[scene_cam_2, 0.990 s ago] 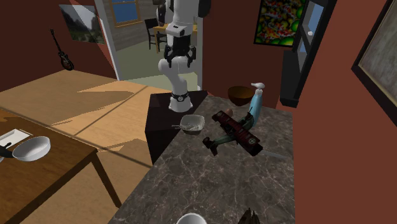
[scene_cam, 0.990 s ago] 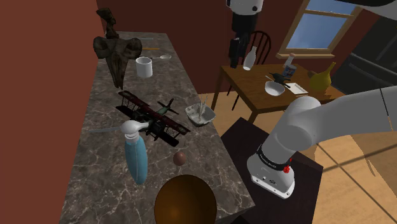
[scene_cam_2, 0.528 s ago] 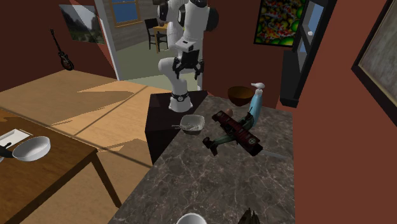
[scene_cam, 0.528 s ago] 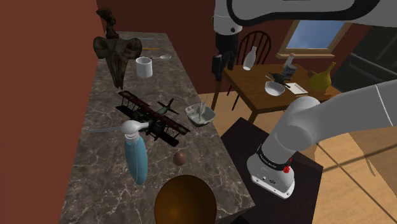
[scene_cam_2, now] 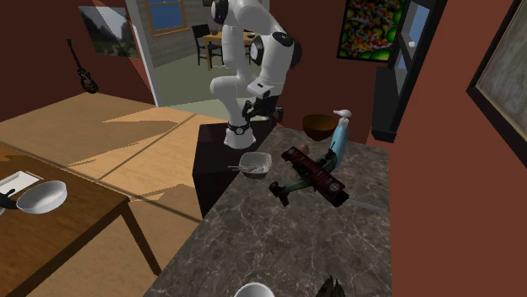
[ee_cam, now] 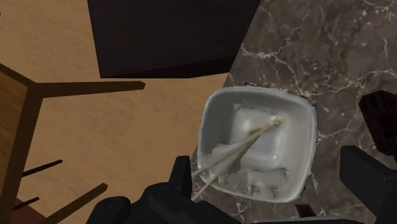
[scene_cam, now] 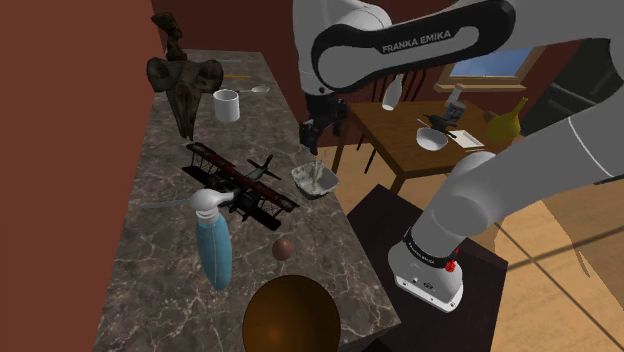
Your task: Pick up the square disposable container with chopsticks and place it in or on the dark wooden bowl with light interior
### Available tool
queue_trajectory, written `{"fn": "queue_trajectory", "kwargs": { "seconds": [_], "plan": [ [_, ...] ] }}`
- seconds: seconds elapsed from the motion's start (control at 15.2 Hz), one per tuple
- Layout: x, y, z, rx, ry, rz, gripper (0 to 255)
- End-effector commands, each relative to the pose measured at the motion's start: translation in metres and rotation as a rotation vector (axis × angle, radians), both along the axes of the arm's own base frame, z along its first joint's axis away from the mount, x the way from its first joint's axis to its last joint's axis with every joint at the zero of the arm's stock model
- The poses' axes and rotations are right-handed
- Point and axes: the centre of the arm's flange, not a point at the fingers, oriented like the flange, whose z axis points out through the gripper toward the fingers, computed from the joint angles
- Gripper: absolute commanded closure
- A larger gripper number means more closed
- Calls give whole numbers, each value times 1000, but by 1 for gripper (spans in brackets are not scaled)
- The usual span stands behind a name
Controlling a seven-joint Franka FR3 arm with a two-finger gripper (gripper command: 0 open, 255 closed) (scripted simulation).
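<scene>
The square pale container [scene_cam: 315, 181] with chopsticks lying across it sits on the marble counter's edge nearest the stand. My black gripper [scene_cam: 322, 130] hangs open a short way above it, touching nothing. In the second exterior view the gripper [scene_cam_2: 260, 110] hovers over the container [scene_cam_2: 254, 163]. The wrist view looks straight down at the container [ee_cam: 257, 143], with the fingers [ee_cam: 181, 181] standing wide apart on either side of it. The dark wooden bowl [scene_cam: 291, 318] rests at the counter's near end, and in the second exterior view the bowl [scene_cam_2: 318, 126] is at the far end.
A dark red model biplane [scene_cam: 240, 185] lies mid-counter beside the container. A blue pump bottle [scene_cam: 214, 243] and a small brown ball [scene_cam: 283, 248] lie between plane and bowl. A white mug [scene_cam: 227, 104] and a skull sculpture [scene_cam: 183, 85] stand farther along. The stand [scene_cam: 430, 250] is alongside.
The arm has swung down and toward the counter, bringing the gripper from high near the stand to just above the container. The fingers stayed open. Nothing on the counter moved.
</scene>
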Motion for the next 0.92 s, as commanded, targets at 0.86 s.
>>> {"fn": "queue_trajectory", "kwargs": {
  "seconds": [0.86],
  "plan": [
    [63, 47, -147, -82, -11, -207, 0]
  ]
}}
